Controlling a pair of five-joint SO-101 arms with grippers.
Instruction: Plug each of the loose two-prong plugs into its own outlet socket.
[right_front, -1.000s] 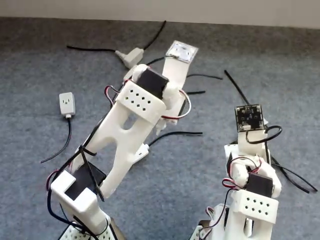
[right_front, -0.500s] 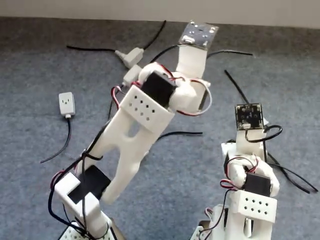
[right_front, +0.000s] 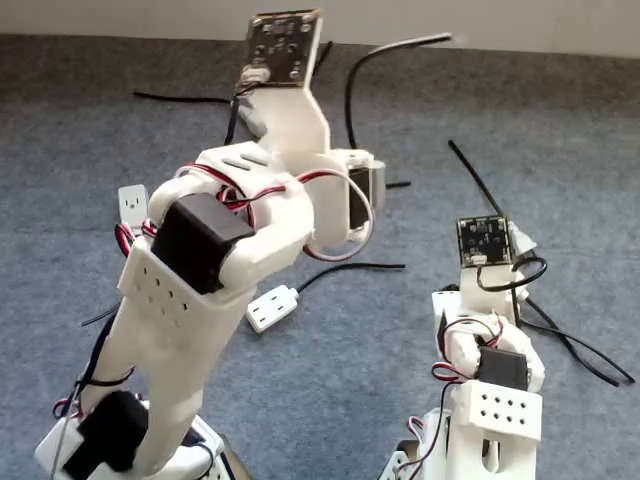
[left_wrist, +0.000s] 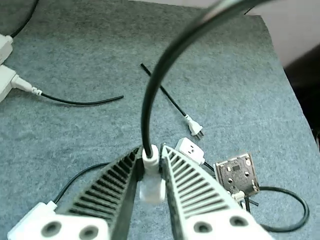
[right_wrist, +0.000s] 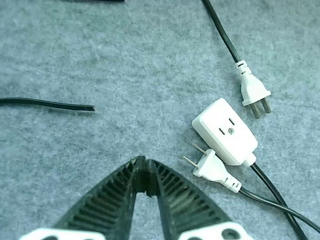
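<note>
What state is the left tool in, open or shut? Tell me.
Shut: the left tool clamps a white plug, its cord arching upward.

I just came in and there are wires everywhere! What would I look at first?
Probably the left gripper, high over the grey carpet, pinching a white plug whose black cord arches up past the camera. Next comes the right gripper, shut and empty, low over the carpet near a white outlet socket, with a loose plug and a second plug lying beside it.
</note>
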